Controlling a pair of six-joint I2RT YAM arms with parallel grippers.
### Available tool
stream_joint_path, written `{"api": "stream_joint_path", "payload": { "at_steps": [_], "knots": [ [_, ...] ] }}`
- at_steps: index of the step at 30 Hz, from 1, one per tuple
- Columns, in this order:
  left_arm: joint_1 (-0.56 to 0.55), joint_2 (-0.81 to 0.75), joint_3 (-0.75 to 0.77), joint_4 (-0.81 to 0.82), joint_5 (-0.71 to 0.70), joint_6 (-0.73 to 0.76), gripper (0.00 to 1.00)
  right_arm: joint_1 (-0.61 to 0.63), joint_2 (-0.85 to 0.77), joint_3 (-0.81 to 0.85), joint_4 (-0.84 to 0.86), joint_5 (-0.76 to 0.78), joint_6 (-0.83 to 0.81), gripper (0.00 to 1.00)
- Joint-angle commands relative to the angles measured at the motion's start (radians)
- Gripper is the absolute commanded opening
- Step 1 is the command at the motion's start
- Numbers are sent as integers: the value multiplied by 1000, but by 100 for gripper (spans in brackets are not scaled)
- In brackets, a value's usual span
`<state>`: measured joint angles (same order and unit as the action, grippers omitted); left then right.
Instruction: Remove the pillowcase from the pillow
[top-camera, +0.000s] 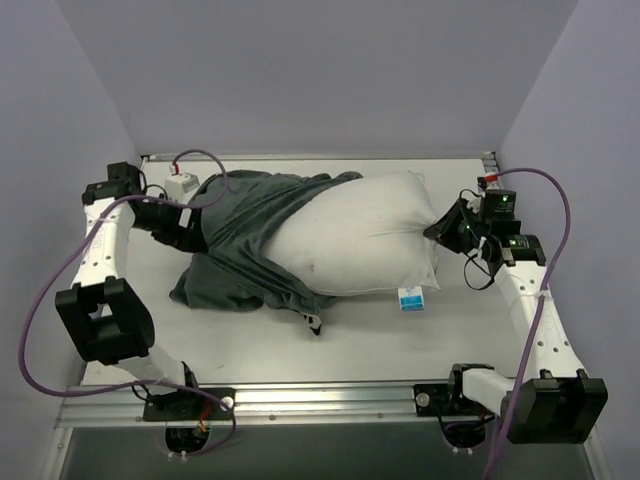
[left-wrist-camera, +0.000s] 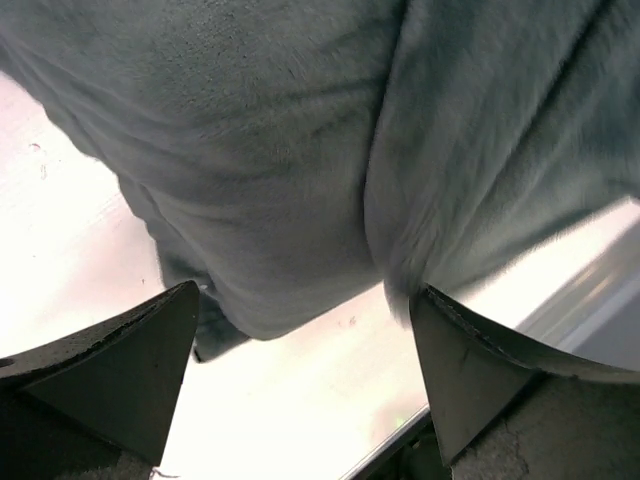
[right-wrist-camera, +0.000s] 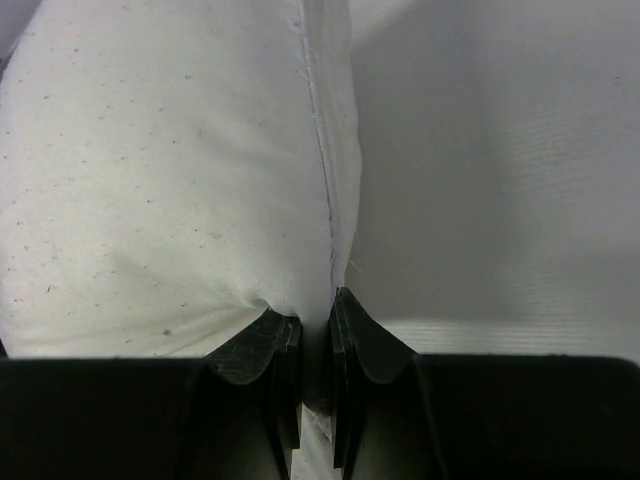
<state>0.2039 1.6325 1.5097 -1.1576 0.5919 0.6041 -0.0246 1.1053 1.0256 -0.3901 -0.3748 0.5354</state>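
Note:
The white pillow (top-camera: 360, 235) lies across the middle of the table, its blue-and-white tag (top-camera: 411, 298) at the near right corner. The dark grey pillowcase (top-camera: 240, 240) still covers its left end and lies bunched and spread towards the left. My left gripper (top-camera: 190, 232) is at the pillowcase's left edge. In the left wrist view it (left-wrist-camera: 305, 340) is open, with the grey cloth (left-wrist-camera: 300, 150) just beyond the fingertips. My right gripper (top-camera: 440, 228) is shut on the pillow's right edge; the right wrist view shows it (right-wrist-camera: 315, 320) pinching the seam of the pillow (right-wrist-camera: 160, 180).
A small white box (top-camera: 181, 185) sits on the left gripper. Purple cables (top-camera: 40, 290) loop off both arms. Grey walls close in the table at the back and sides. A metal rail (top-camera: 320, 400) runs along the front edge.

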Motion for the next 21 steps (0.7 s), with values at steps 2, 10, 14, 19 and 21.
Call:
{"api": "stream_joint_path", "payload": {
  "at_steps": [2,10,14,19,21],
  "knots": [
    [230,-94,166,-325,247,350,94,-41,40,51,63,125,-68,0],
    [324,-8,269,-479,252,423,94,-43,59,51,79,102,-60,0],
    [26,-213,-183,-61,-175,312,94,-43,42,19,94,102,-48,0],
    [-155,-444,-604,254,-445,336,94,-41,48,-2,108,94,-35,0],
    [-167,-410,-632,365,-475,309,94,-41,51,-7,114,93,-32,0]
  ]
}}
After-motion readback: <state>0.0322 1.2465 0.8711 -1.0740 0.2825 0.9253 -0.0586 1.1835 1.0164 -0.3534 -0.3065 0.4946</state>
